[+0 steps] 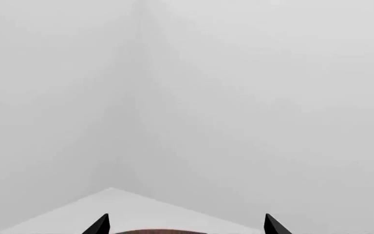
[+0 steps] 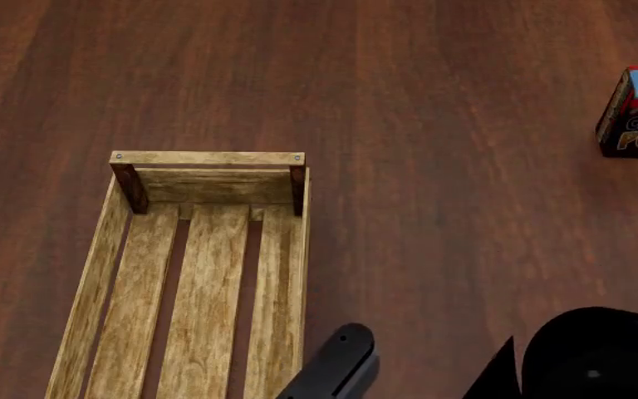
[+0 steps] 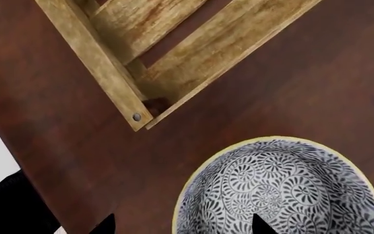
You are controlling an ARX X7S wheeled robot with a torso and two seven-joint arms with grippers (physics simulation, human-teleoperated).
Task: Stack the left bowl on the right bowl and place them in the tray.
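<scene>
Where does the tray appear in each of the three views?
Head view: the tray fills the lower left, its far end wall uppermost.
Right wrist view: one corner of it shows at the top, near a patterned bowl.
Left wrist view: not in it.
Shared landmark: the dark wood table.

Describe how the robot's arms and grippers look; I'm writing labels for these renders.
All visible parts are plain black, without markings or cables. In the head view, a rounded glossy link and a bulky dome-shaped housing with a pointed fin show. The left gripper and right gripper show only as two sharp, dark triangular fingertips each.
</scene>
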